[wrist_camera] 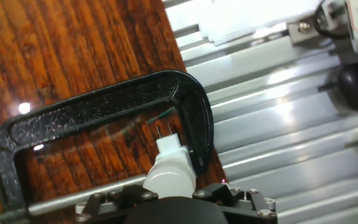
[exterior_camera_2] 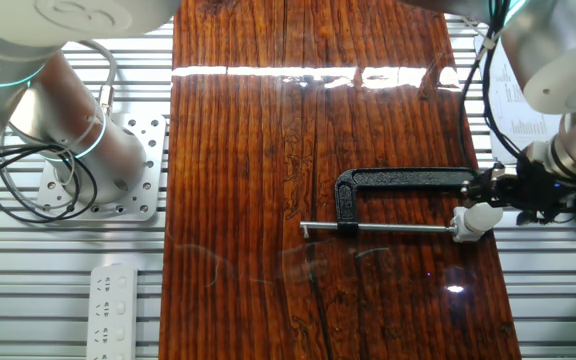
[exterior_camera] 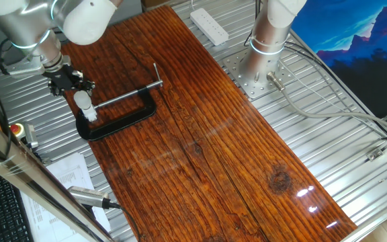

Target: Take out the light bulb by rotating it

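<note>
The bulb, light, smooth and fragile, was gripped on its rounded body by the closed claw; gentle pressure was judged enough.

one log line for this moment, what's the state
phase: bulb grasp | gripper: at light bulb, jaws state unclear | bulb: inside black C-clamp frame, over wooden board edge

I see the light bulb: small, frosted white, stubby. Two thin metal pins stick out of its narrow end, bare. It is over the wood, near the board's edge, just inside the clamp's frame.
</note>
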Controlling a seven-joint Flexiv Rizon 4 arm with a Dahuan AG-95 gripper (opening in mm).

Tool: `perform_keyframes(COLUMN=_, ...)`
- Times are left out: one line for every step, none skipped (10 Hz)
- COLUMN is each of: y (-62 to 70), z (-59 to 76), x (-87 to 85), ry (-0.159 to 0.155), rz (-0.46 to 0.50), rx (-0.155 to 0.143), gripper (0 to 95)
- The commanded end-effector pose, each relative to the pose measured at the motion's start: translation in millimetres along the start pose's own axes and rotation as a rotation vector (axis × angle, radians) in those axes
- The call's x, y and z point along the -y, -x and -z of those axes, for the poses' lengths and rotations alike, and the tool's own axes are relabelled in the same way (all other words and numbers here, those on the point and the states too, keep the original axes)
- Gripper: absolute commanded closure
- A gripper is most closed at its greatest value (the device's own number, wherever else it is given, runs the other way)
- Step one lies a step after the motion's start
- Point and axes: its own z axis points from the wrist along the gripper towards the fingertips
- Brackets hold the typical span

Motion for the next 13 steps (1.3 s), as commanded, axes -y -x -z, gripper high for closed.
perform_keyframes(y=-7.1, z=2.2, x=4.1, ry=0.003, rz=-0.478, rx=0.023, gripper=19.0)
perform_keyframes(y=-7.7, z=2.3, x=4.3, ry=0.006, rz=-0.582, rx=0.027, gripper=19.0)
perform_keyframes(y=-7.7, z=2.3, x=4.3, ry=0.007, rz=-0.619, rx=0.028, gripper=38.0)
perform_keyframes(y=-7.7, z=1.8, x=4.6, ry=0.021, rz=-0.709, rx=0.040, gripper=38.0)
perform_keyframes(y=-7.6, z=1.2, x=4.7, ry=0.022, rz=-0.746, rx=0.039, gripper=38.0)
perform_keyframes(y=-7.0, z=0.7, x=4.6, ry=0.027, rz=-0.787, rx=0.043, gripper=38.0)
perform_keyframes(y=-4.7, z=0.9, x=3.0, ry=0.046, rz=-0.825, rx=0.061, gripper=19.0)
perform_keyframes(y=-2.7, z=1.1, x=1.7, ry=0.054, rz=-0.847, rx=0.067, gripper=19.0)
perform_keyframes(y=-0.1, z=0.0, x=0.5, ry=0.058, rz=-0.882, rx=0.069, gripper=19.0)
perform_keyframes(y=1.8, z=-1.0, x=-0.1, ry=0.061, rz=-0.904, rx=0.071, gripper=19.0)
perform_keyframes(y=4.0, z=-2.4, x=-0.6, ry=0.063, rz=-0.933, rx=0.071, gripper=38.0)
perform_keyframes(y=4.6, z=-4.4, x=-0.3, ry=0.063, rz=-0.956, rx=0.070, gripper=38.0)
perform_keyframes(y=4.5, z=-7.3, x=0.7, ry=0.066, rz=-0.982, rx=0.071, gripper=38.0)
